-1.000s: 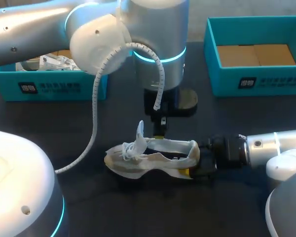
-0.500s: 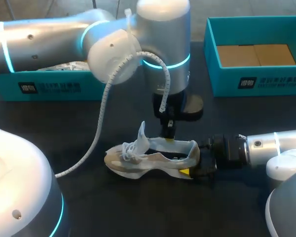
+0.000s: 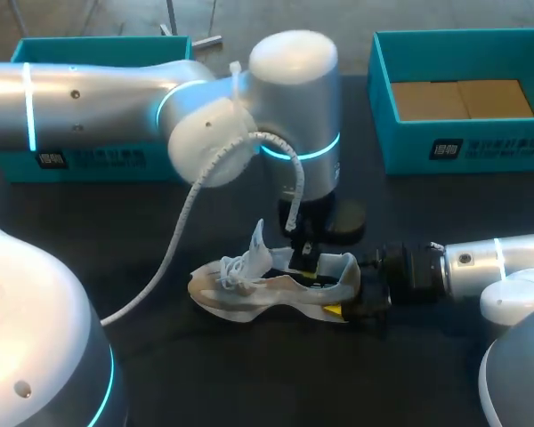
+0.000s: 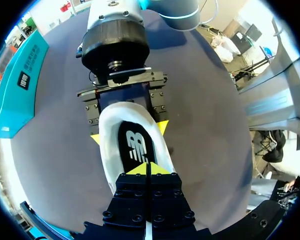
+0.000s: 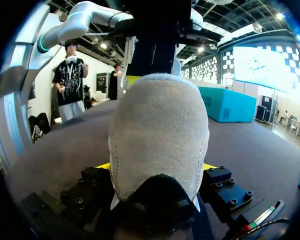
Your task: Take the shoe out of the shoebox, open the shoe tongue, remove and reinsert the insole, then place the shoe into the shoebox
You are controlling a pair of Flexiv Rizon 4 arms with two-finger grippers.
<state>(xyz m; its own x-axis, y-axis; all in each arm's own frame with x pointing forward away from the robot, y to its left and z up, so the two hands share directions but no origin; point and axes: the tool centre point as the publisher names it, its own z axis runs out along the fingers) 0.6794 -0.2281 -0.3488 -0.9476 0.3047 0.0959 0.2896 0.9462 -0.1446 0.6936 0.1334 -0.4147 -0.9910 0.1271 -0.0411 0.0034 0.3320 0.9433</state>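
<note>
Standing behind one shoe point(image 3: 249, 298): two teal shoeboxes point(image 3: 516, 147).

White-grey shoe point(image 3: 271, 286) upright on its sole on the dark tabletop point(image 3: 249, 374), heel toward my right; tongue point(image 3: 256, 238) raised; black insole point(image 4: 135, 146) lying inside; open teal shoebox point(image 3: 400, 147) well apart.

The pale grey cloth shoe point(image 3: 267, 289) looks soft, its heel point(image 5: 160, 135) napped and matt like suede, and the black insole point(image 4: 135, 145) inside it is smooth. The left pincer point(image 4: 146, 168) and right pincer point(image 5: 157, 166) are matt black metal studded with screws, tipped in yellow plastic. The dark surface point(image 3: 214, 382) is matt; the teal shoebox point(image 3: 467, 147) at its far right corner is dull card with a brown cardboard floor point(image 3: 458, 98).
</note>
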